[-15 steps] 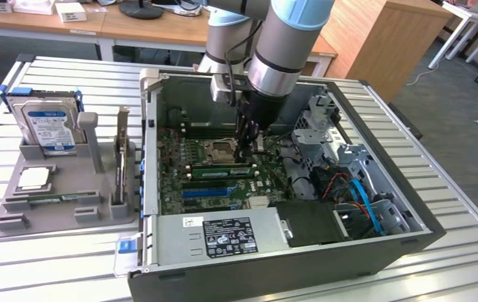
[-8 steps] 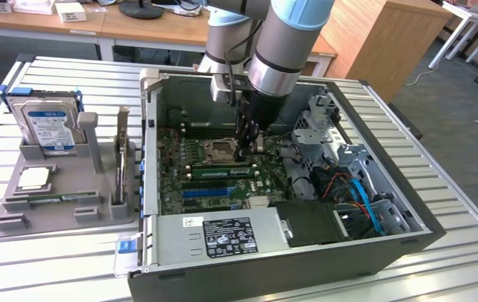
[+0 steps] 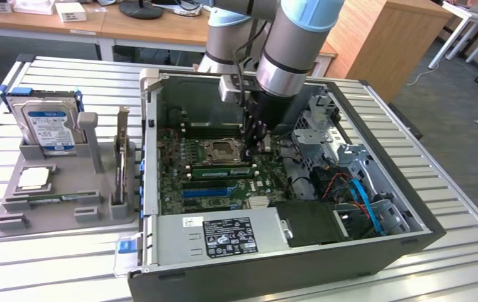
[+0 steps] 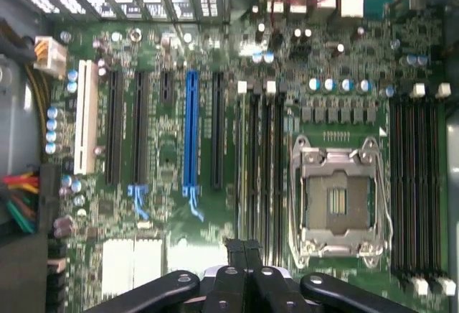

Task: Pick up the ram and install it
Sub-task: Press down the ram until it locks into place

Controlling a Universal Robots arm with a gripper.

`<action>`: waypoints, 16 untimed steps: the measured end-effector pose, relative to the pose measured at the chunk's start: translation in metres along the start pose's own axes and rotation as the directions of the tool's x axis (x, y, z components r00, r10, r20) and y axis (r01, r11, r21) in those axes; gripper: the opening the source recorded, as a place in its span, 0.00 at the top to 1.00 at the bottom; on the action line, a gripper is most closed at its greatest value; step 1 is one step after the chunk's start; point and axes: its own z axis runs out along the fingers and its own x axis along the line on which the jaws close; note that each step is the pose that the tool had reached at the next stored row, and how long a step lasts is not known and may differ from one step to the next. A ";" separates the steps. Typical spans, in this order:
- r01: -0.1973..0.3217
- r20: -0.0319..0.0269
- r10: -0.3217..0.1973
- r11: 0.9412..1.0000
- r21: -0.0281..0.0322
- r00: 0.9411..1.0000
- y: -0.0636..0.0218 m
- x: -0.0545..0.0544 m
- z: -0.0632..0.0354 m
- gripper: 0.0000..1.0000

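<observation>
My gripper reaches down into the open computer case, over the motherboard beside the CPU socket. Its black fingers are pressed together with nothing visible between them. A ram stick, long, thin and green, sits in one of the black memory slots next to the socket. In the wrist view that ram stick runs along the slot bank, and my gripper hovers at one end of it. Whether the fingertips touch it cannot be told.
A grey parts tray at the exterior view's left holds a hard drive, an upright expansion card, a CPU and another thin green stick. The power supply, drive cage and cables crowd the case.
</observation>
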 end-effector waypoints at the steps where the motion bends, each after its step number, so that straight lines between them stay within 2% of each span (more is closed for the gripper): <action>1: 0.000 0.000 0.000 1.000 0.000 1.000 -0.0032 0.000 -0.0002 0.90; 4: 0.000 0.000 0.000 1.000 0.000 1.000 -0.0131 0.000 -0.0009 0.90; 9: 0.000 0.000 0.000 1.000 0.000 1.000 -0.0241 0.000 -0.0017 0.90; 16: 0.000 0.000 0.000 1.000 0.000 1.000 -0.0250 0.000 0.0002 0.90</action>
